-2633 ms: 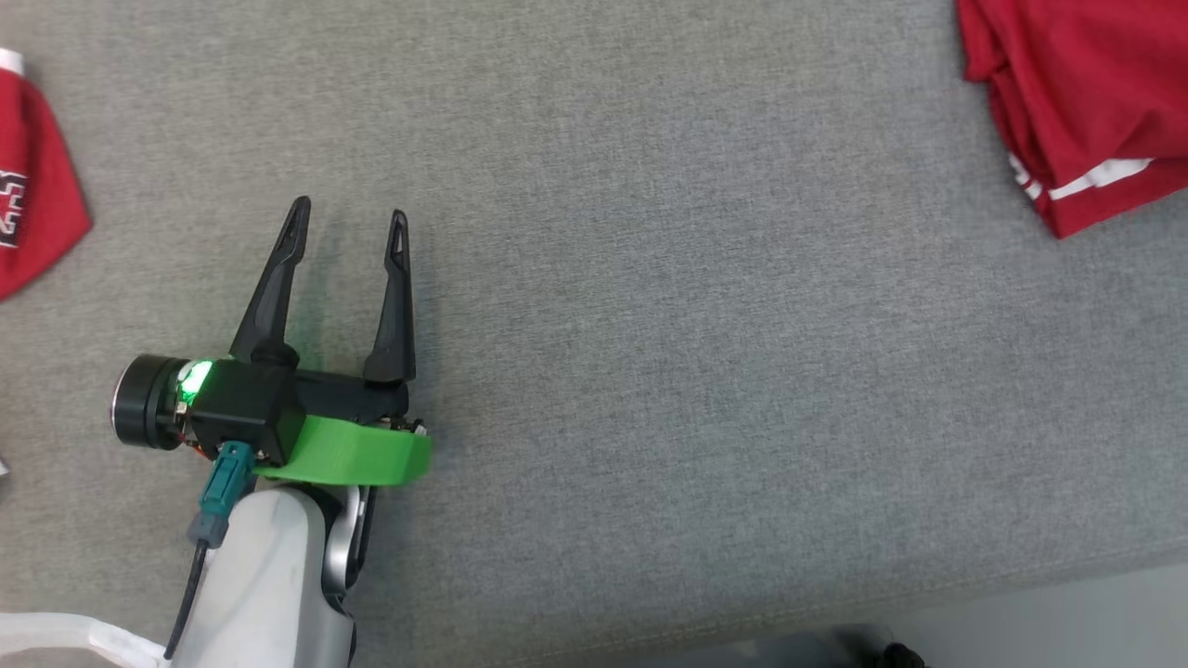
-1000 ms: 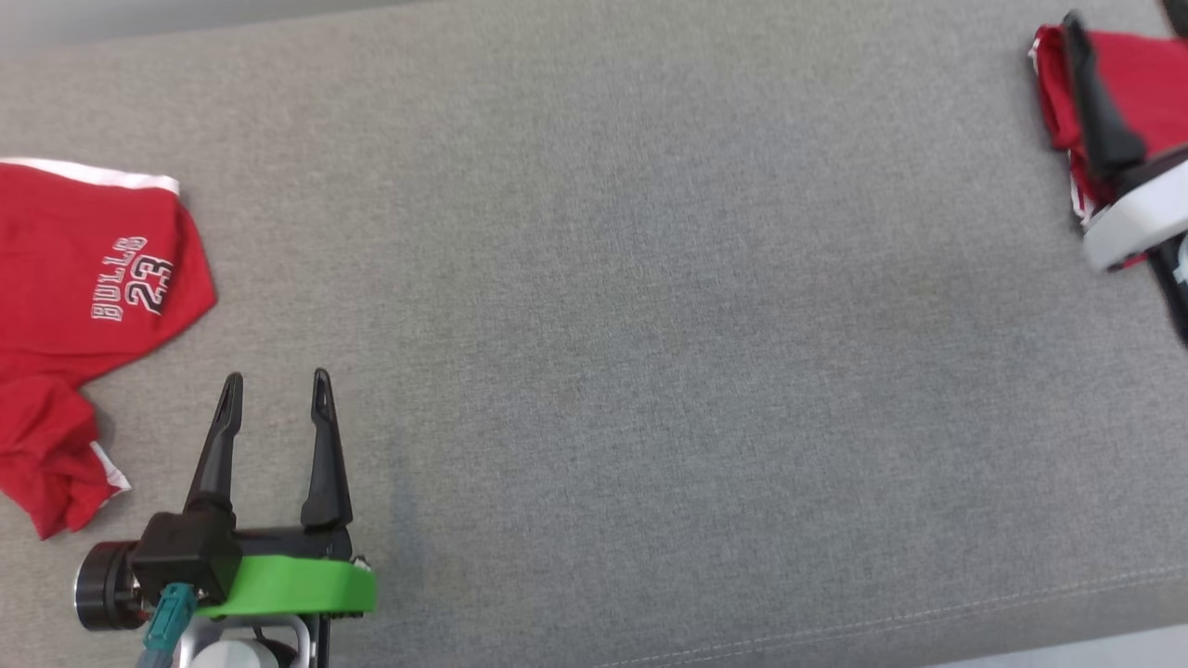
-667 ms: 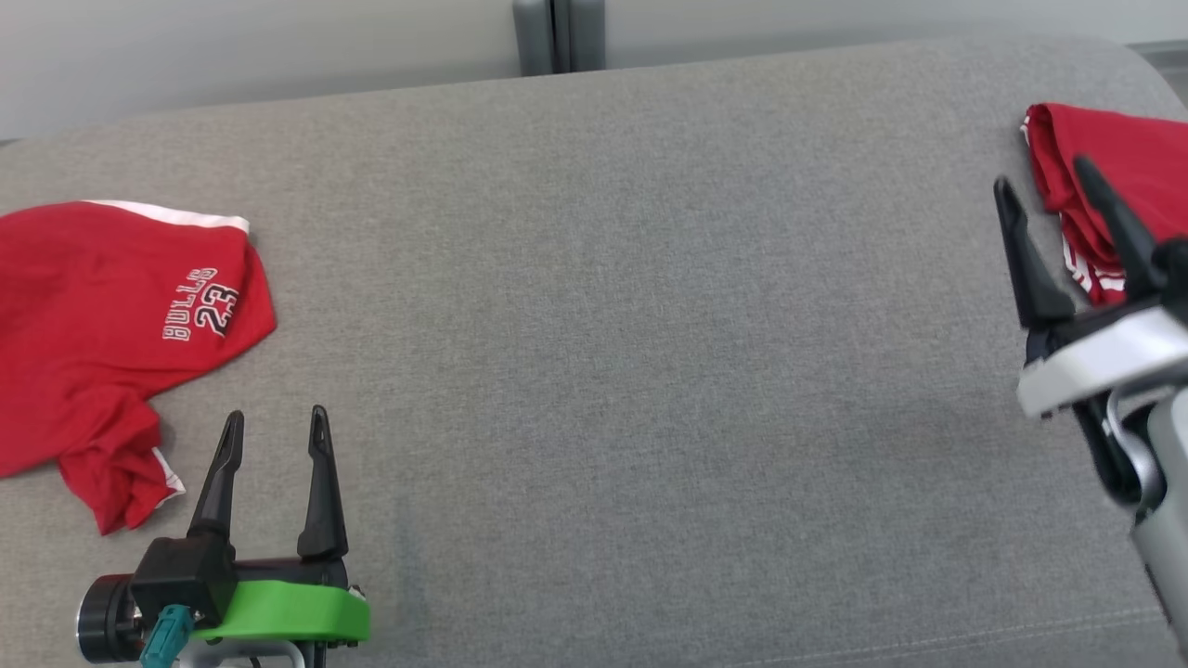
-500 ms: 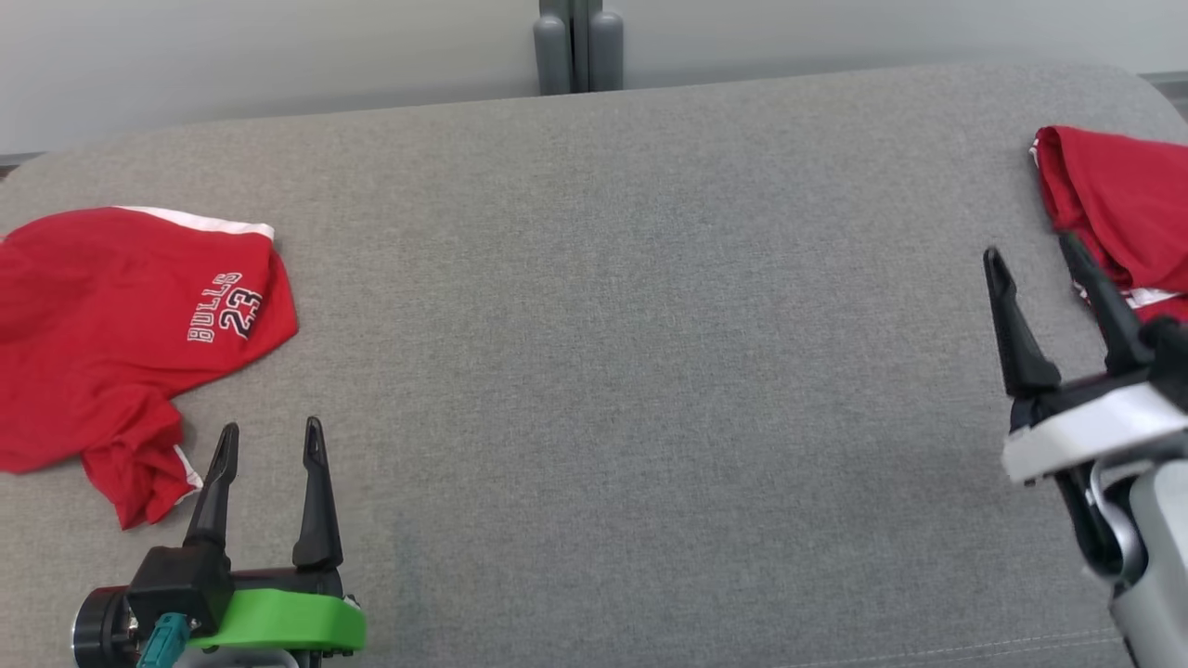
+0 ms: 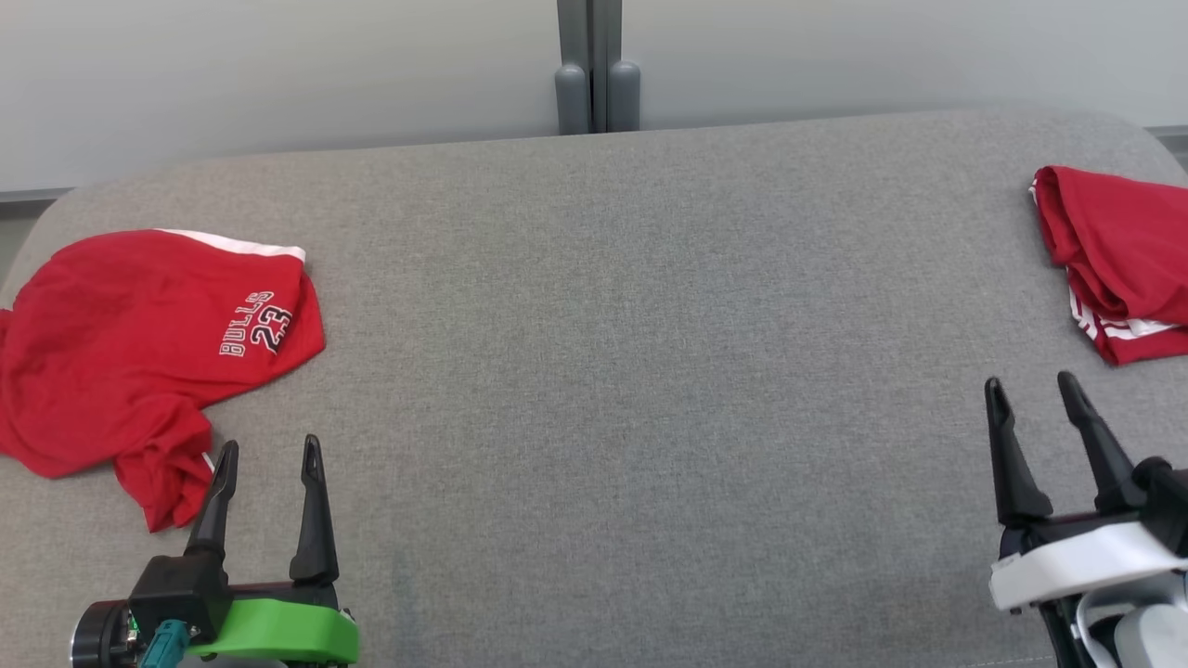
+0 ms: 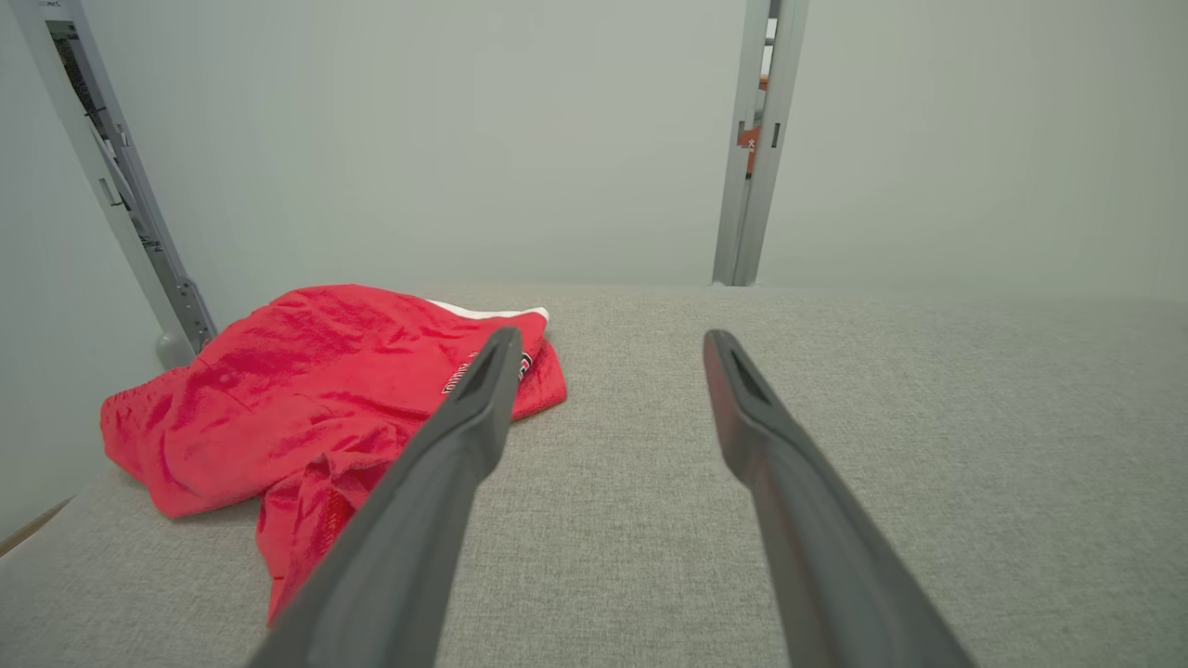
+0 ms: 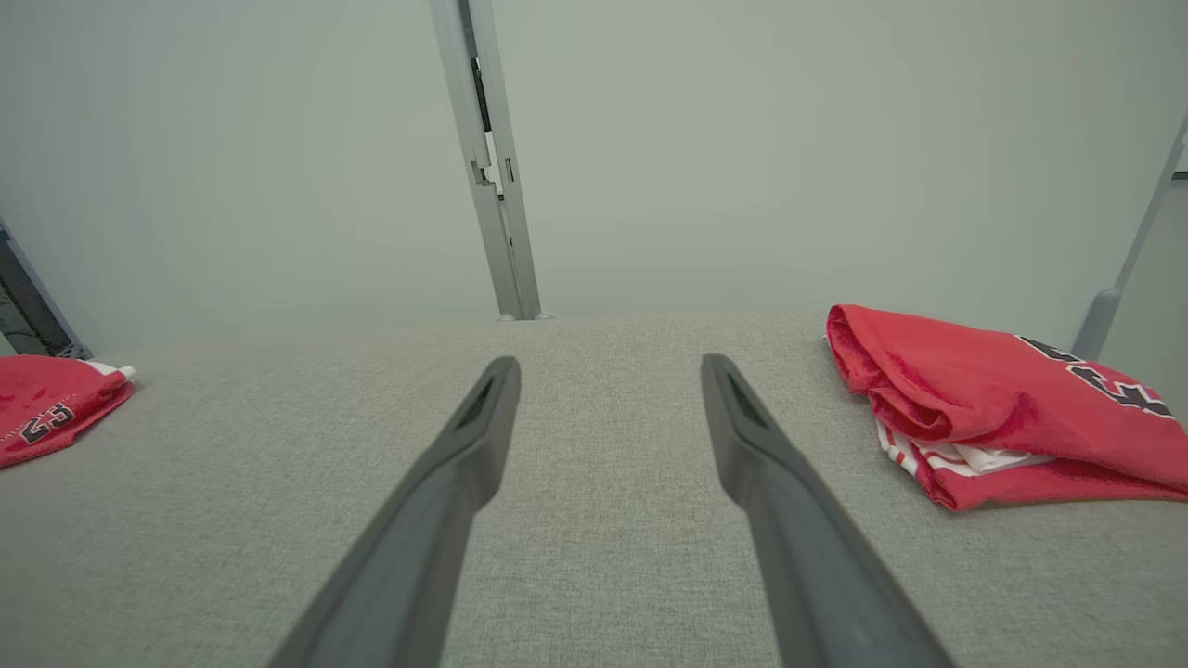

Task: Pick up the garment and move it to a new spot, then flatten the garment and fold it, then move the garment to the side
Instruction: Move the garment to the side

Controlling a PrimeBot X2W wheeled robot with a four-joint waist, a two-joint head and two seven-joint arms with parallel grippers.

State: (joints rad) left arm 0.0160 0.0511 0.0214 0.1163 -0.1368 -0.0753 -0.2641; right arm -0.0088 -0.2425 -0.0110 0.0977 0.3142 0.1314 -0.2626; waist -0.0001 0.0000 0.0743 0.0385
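While the crumpled garment (image 5: 139, 371) is lying at the left end of the grey cushion (image 5: 650, 371), its lowest fold just beside the left gripper (image 5: 270, 445), this gripper is standing wide open and empty; the right gripper (image 5: 1029, 380), also open and empty, is waiting well apart from it.

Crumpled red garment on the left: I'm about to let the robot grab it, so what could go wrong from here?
1. The crumpled garment is bunched, its twisted end beside the left gripper; open jaws closing there may catch one layer only, so it drags.
2. It lies near the left edge of the cushion; a sideways pull might slide it off.
3. The right gripper stands close to the folded garment and could disturb it.
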